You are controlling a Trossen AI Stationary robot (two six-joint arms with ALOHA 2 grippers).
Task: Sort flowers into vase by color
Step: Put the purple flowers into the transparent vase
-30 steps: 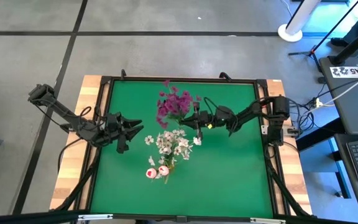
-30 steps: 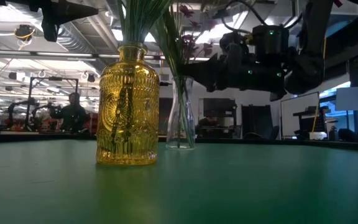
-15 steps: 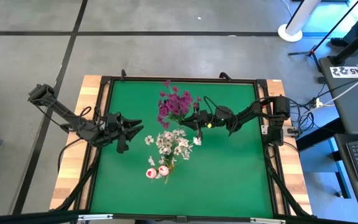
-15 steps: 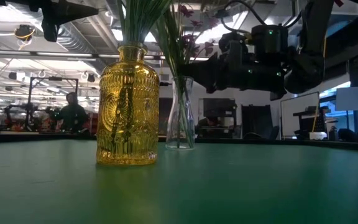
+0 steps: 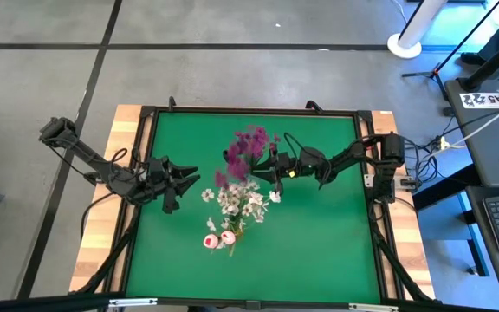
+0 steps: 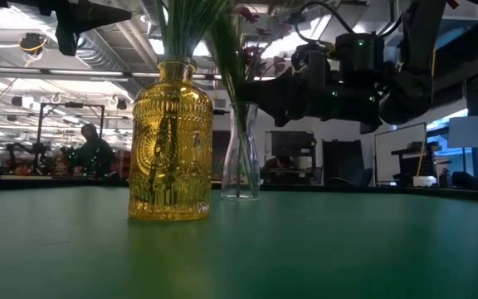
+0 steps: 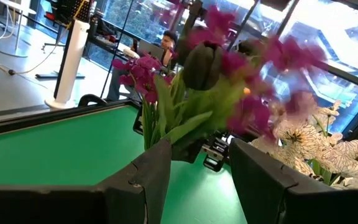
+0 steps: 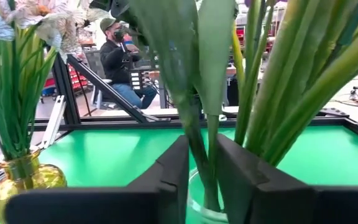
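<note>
High view: your right gripper (image 5: 269, 167) hangs by the magenta flowers (image 5: 244, 149), near the tabletop's (image 5: 319, 234) middle; back out level.
Low view: stems sit in the clear vase (image 6: 241, 151).
Left wrist view: left gripper (image 7: 194, 163) apart, empty.
Right wrist view: fingers (image 8: 238, 171) slightly parted around a stem (image 8: 197, 140); widen before withdrawing.

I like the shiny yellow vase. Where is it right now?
In the low view the yellow glass vase stands on the green table, just left of the clear vase. From above, white flowers cover it, mid-table between both arms.
</note>
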